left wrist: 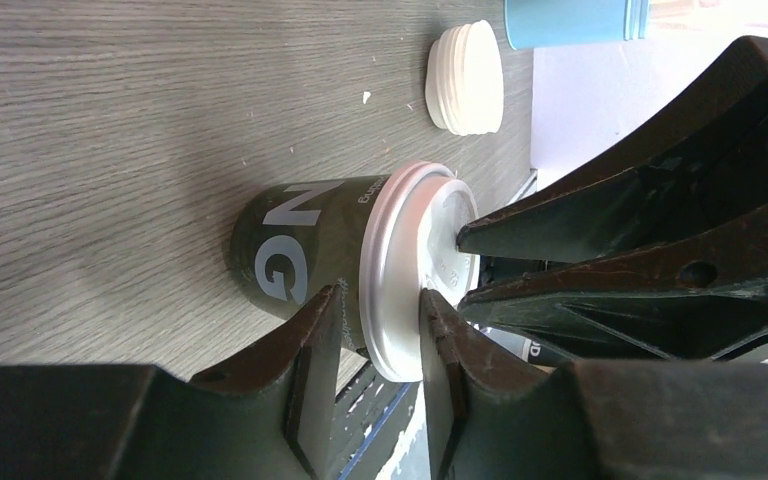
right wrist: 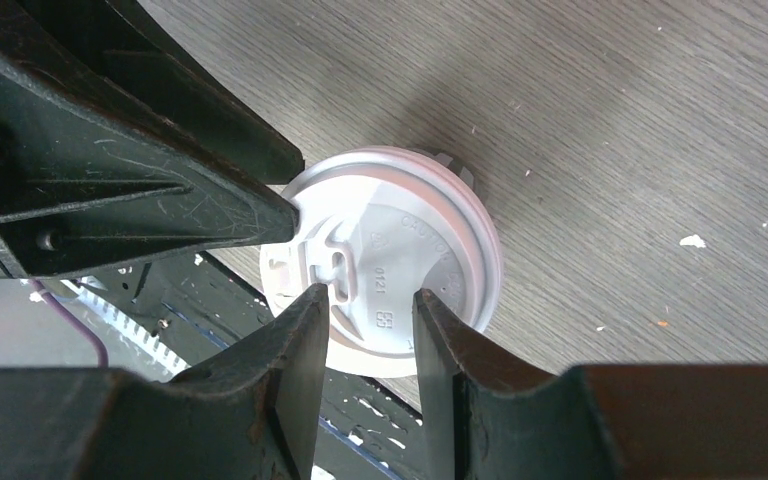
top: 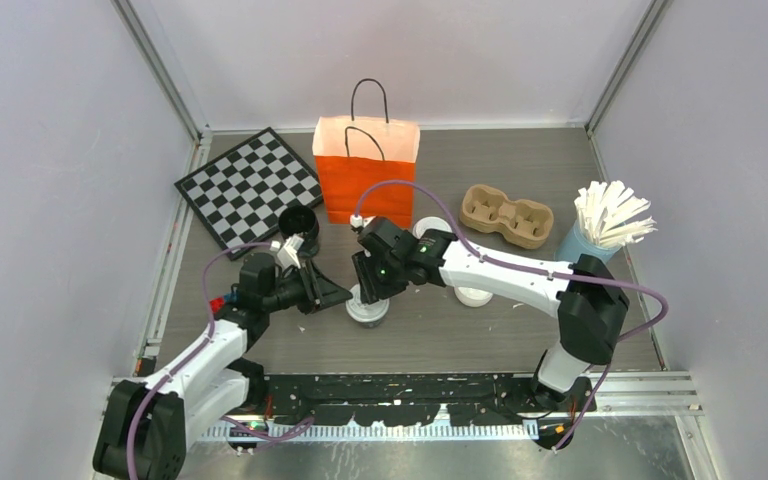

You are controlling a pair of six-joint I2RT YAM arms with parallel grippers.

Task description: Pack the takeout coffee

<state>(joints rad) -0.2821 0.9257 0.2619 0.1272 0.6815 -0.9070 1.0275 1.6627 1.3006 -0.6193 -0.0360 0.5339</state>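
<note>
1. Takeout coffee: dark green cup with pale lettering and a white sip lid. It is being kept upright on the table, about midway across and nearer the near edge than the far one, well apart from the orange bag.

2. Left gripper: it is being held level, reaching in from the cup's left. The lid's rim is being pinched between its fingers. One finger is being pressed against the cup wall just under the rim, the other onto the lid's top (both contacts show in the left wrist view).

3. Right gripper: it is being held over the cup from above, jaws partway apart with nothing between them. Its fingertips are being rested on the lid's top.

4. Other stock on the table:
- The orange bag is being kept upright at the middle of the far edge.
- Checkerboard: toward the far-left corner.
- Black cup: lidless, just beside the checkerboard's right corner.
- Cardboard cup carrier: toward the far-right corner.
- Blue cup: by the right edge, with white sticks fanned out of it.
- Stack of white lids: to the right of the coffee.
</note>
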